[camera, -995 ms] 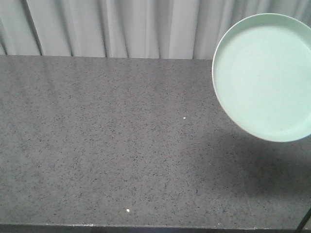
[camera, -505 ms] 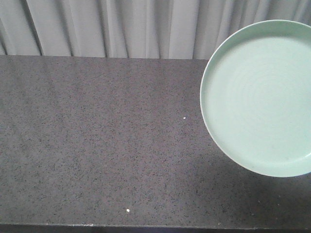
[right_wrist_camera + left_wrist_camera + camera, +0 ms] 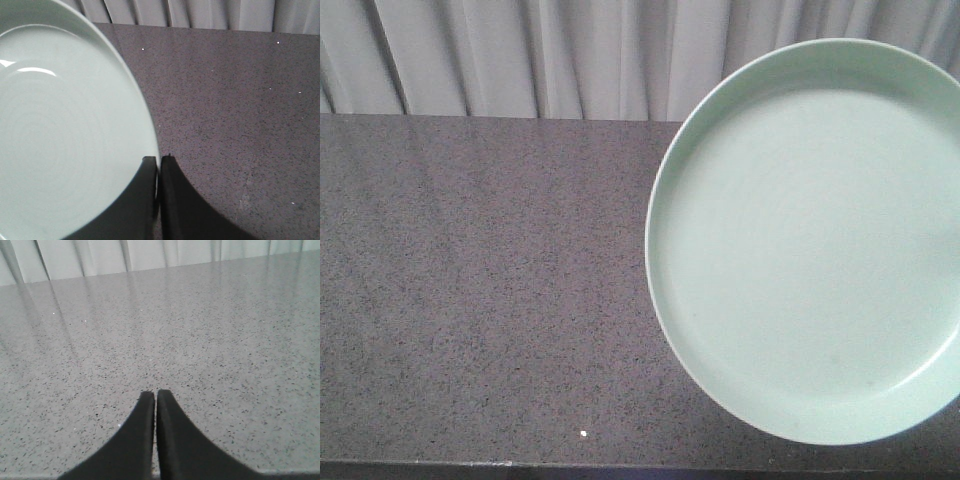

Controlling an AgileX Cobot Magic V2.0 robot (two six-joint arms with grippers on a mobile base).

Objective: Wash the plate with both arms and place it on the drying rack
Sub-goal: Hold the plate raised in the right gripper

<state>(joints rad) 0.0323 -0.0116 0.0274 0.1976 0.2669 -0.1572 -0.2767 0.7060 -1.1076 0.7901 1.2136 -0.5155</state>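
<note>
The pale mint-green plate (image 3: 810, 240) fills the right half of the front view, held tilted above the dark speckled countertop (image 3: 480, 290). In the right wrist view the plate (image 3: 60, 135) covers the left side, and my right gripper (image 3: 159, 161) is shut on its rim, one finger on each face. My left gripper (image 3: 154, 394) hangs over the bare counter, shut with nothing between its fingers. Neither arm shows in the front view. The drying rack is out of view.
The grey speckled countertop (image 3: 200, 330) stretches back to a pale pleated curtain (image 3: 520, 55). The counter's front edge (image 3: 520, 465) runs along the bottom of the front view.
The plate has moved left and downward in the front view and looms much larger, now covering the right half of the picture.
</note>
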